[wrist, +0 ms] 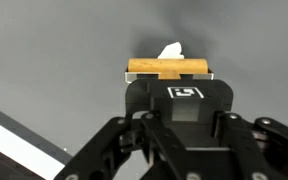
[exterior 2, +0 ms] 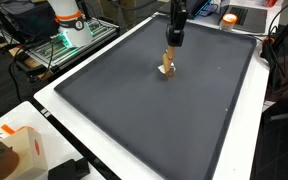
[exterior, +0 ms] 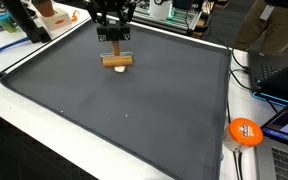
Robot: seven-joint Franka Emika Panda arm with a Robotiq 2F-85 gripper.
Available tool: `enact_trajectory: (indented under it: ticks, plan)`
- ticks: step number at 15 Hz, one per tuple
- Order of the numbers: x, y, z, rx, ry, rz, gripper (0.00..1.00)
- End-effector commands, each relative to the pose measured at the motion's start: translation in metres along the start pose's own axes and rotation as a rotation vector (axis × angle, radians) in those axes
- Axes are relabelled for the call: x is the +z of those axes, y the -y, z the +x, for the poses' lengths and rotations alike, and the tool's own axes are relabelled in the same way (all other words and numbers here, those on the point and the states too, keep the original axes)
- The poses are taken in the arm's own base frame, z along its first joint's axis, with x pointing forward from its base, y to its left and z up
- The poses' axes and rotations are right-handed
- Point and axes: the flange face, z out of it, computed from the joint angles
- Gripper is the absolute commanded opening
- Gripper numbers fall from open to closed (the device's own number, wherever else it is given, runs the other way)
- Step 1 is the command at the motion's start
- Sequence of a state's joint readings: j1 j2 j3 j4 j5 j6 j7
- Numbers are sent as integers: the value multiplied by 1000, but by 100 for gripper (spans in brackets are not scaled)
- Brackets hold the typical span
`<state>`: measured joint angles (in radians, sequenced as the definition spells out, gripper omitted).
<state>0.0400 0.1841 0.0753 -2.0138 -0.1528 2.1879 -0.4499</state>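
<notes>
Count, left to right in an exterior view: one hand (exterior: 112, 28), one wooden roller (exterior: 116, 61), one small white piece (exterior: 121, 71), one jar with an orange lid (exterior: 246, 131). Hand clamped on the roller's handle, with the metal frame at the roller's two ends in the wrist view. Roller located over the far part of one dark mat (exterior: 124, 120) on the table (exterior: 44, 135), near the mat's far edge. Long axis level, pointing left to right across the wrist view. White piece just beside the roller; contact between the two not discernible
</notes>
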Motion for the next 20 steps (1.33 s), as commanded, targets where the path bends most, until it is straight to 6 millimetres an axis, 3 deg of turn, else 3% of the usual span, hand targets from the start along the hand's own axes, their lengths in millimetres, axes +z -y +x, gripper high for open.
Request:
enact_trajectory:
  ticks: [1, 7, 13, 16, 20]
  plan:
    - [29, -2, -12, 34, 82, 57, 22]
    - [49, 0, -7, 37, 104, 67, 22]
    - [70, -3, -14, 54, 189, 109, 22]
    - [43, -8, -23, 68, 166, 95, 22]
    - [-34, 5, -54, 74, 35, 26, 22]
